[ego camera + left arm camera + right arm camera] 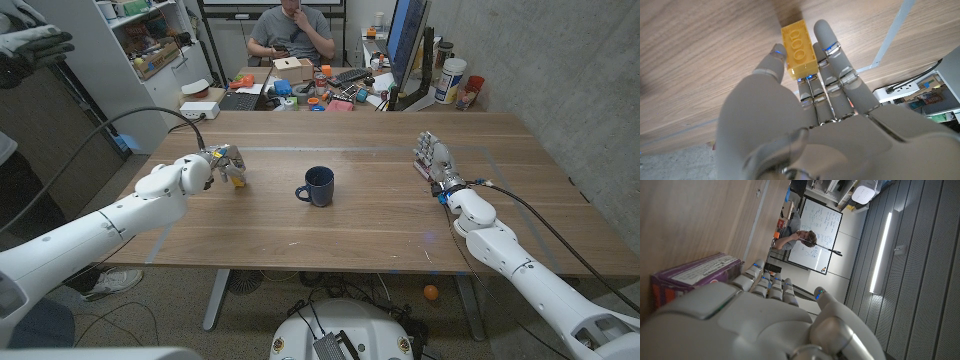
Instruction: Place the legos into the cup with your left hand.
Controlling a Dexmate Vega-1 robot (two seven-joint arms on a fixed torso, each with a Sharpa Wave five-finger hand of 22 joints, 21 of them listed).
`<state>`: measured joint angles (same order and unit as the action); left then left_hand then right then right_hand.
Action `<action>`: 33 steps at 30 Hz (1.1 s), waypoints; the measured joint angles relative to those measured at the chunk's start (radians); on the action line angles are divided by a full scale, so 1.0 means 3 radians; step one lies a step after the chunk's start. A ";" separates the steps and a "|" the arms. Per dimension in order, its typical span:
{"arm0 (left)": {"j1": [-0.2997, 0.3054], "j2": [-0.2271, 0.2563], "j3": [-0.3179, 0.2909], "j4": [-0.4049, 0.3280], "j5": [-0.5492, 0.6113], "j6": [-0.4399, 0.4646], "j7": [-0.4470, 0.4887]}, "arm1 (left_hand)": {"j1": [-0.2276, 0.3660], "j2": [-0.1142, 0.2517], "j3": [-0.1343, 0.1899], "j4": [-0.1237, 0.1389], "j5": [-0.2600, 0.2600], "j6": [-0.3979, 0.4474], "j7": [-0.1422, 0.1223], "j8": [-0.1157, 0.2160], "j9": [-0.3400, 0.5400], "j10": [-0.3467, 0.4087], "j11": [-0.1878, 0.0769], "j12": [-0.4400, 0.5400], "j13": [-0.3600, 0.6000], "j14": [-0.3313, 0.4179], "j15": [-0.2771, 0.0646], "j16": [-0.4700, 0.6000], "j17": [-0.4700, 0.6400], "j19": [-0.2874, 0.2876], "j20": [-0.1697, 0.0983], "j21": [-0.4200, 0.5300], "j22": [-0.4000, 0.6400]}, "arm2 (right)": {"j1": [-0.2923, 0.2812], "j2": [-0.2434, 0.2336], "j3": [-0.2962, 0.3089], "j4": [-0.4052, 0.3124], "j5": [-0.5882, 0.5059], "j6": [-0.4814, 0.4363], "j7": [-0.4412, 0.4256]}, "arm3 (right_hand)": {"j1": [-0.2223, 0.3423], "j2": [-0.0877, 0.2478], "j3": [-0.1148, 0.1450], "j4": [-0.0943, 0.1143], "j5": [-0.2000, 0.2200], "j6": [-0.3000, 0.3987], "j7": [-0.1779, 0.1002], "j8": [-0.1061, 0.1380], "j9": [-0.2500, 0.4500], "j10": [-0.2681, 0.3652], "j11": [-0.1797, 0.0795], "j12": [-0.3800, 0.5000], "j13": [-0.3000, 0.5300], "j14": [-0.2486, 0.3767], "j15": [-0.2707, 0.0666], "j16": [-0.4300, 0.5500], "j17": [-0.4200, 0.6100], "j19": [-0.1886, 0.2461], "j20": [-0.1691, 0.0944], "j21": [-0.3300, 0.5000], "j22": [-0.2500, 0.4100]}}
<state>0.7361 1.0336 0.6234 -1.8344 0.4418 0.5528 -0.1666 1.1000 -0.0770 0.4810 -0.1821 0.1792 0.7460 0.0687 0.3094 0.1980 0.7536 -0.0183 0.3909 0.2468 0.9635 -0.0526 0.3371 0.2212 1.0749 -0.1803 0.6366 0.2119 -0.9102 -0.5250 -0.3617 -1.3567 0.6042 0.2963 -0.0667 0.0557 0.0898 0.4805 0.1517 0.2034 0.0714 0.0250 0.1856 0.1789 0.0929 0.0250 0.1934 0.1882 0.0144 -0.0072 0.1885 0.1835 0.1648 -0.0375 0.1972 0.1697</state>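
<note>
A dark blue cup (318,186) with a handle stands upright at the middle of the wooden table (370,225). My left hand (222,164) is to the left of the cup, about a hand's length away, low over the table. It pinches a yellow lego brick (237,181) between its thumb and fingers. In the left wrist view the lego brick (799,50) shows its hollow underside between the fingertips of my left hand (810,115). My right hand (432,158) stands upright on its edge at the table's right side, fingers apart, holding nothing.
A person (292,30) sits behind the table at a cluttered desk (320,95). A black cable (120,125) arcs over the table's left corner. A purple box (695,277) shows beyond my right hand (765,325) in the right wrist view.
</note>
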 measured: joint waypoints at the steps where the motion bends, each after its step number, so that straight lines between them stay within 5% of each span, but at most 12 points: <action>1: 0.0004 0.0007 -0.0009 -0.0005 0.0000 0.0000 0.0000 | 0.0003 0.0003 -0.0007 0.0007 -0.0001 0.0008 -0.0008 0.0000 0.0000 0.0000 0.0000 0.0000 0.0000 0.0000 0.0000 0.0000 0.0000 0.0000 0.0000 0.0001 0.0000 | 0.0000 0.0000 0.0000 0.0000 -0.0001 0.0000 0.0004 | 0.0000 0.0000 0.0000 0.0000 0.0000 0.0000 0.0000 0.0000 0.0000 0.0000 0.0000 0.0000 0.0000 0.0000 0.0000 0.0000 0.0000 0.0000 0.0000 0.0000 0.0000; 33: -0.0196 0.0011 -0.0101 -0.0123 -0.0077 -0.0130 0.0006 | 0.0065 -0.0006 -0.0093 0.0037 -0.0015 0.0056 -0.0009 -0.0042 0.0016 0.0045 -0.0015 -0.0044 0.0009 0.0020 -0.0003 0.0023 -0.0001 0.0000 0.0000 0.0124 0.0046 | 0.0107 -0.0008 -0.0064 0.0170 -0.0029 -0.0003 0.0129 | 0.0000 0.0000 0.0000 0.0000 0.0000 0.0000 0.0000 0.0000 0.0000 0.0000 0.0000 0.0000 0.0000 0.0000 0.0000 0.0000 0.0000 0.0001 0.0000 0.0000 0.0000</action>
<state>0.6772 1.0370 0.5929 -1.8712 0.4187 0.5137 -0.1650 1.1195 -0.0789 0.4530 -0.1711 0.1747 0.7628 0.0659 0.2968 0.2027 0.7670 -0.0227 0.3777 0.2497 0.9695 -0.0535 0.3439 0.2209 1.0749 -0.1802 0.6739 0.2259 -0.8782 -0.5273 -0.3810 -1.3057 0.5955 0.2953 -0.0279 0.0557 0.0899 0.4805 0.1517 0.2034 0.0714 0.0250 0.1856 0.1789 0.0929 0.0251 0.1934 0.1881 0.0143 -0.0072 0.1885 0.1835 0.1650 -0.0375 0.1972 0.1697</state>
